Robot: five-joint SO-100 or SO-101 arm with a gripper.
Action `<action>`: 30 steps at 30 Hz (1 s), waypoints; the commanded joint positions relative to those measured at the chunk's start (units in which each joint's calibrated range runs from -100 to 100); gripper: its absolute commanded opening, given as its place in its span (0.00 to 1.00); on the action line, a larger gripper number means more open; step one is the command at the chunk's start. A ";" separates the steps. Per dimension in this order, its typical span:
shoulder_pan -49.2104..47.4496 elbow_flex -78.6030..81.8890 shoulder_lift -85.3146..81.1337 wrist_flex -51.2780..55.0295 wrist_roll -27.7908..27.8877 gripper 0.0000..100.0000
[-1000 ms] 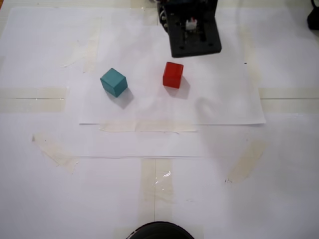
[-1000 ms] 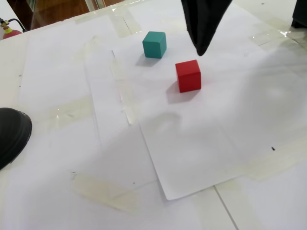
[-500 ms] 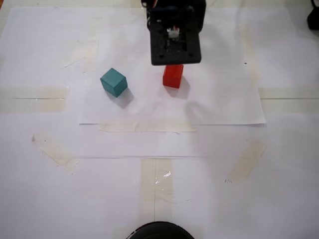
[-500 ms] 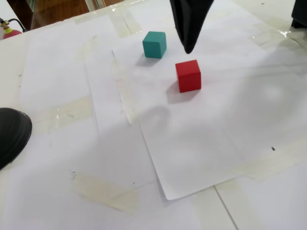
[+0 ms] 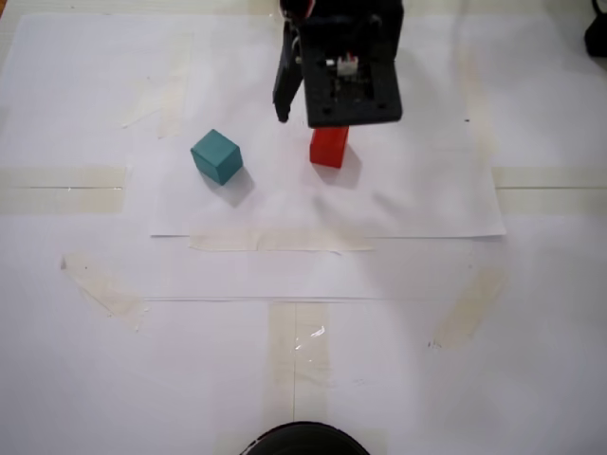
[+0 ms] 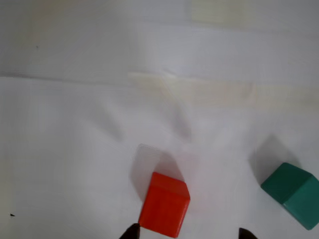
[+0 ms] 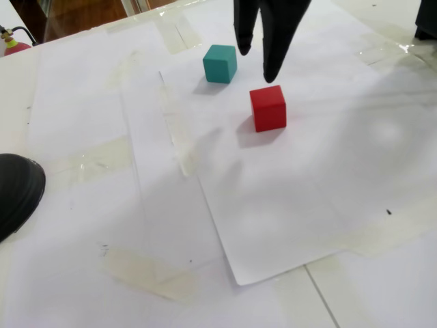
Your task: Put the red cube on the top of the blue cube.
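progress: nothing stacked yet, grasp, lift and placing all left | gripper (image 7: pixel 258 63) hangs above the red cube (image 7: pixel 268 108), jaws spread apart and empty (tips not touching it) | red cube sits on the paper-covered desk (image 7: pixel 287 205), well apart from the blue cube (image 7: pixel 220 63) | containers: none in sight
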 commanded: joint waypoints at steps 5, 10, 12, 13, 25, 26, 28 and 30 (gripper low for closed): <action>-1.95 4.47 -1.80 -5.61 -1.07 0.30; -2.02 7.01 -1.63 -6.51 -2.20 0.30; -2.10 8.01 -1.54 -7.33 -2.59 0.31; -2.10 8.37 -1.45 -7.81 -2.69 0.31; -2.78 10.82 0.86 -12.79 -5.23 0.31; -2.78 11.01 1.21 -13.20 -5.23 0.31; -2.70 11.10 1.64 -13.52 -5.23 0.31; -2.63 11.28 2.06 -13.85 -5.23 0.31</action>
